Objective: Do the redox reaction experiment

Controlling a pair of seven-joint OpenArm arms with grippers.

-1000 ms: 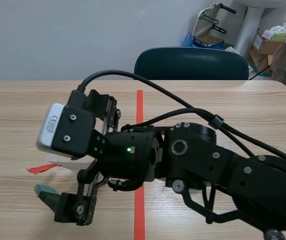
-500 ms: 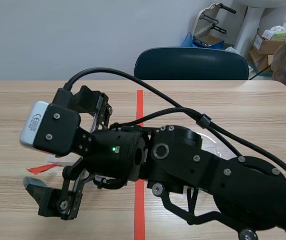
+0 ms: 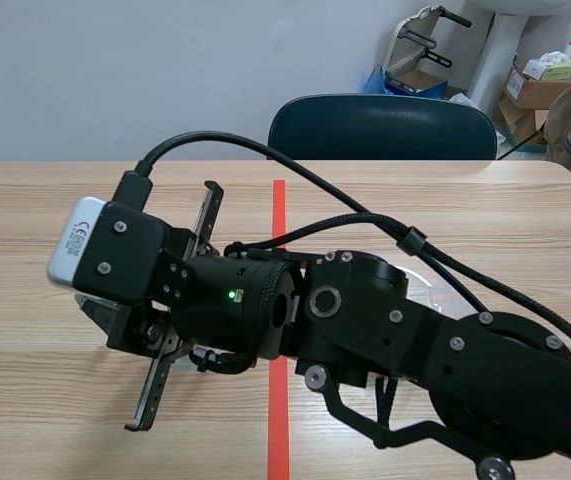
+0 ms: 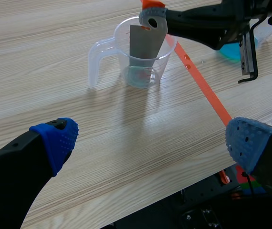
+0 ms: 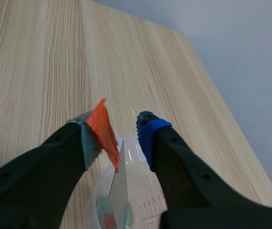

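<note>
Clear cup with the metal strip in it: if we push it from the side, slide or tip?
Likely slides easily: the cup looks like thin clear plastic, nearly empty, so probably light. A high push might tip it, with the metal strip standing inside. The side handle could make it swivel when pushed off-centre.
</note>
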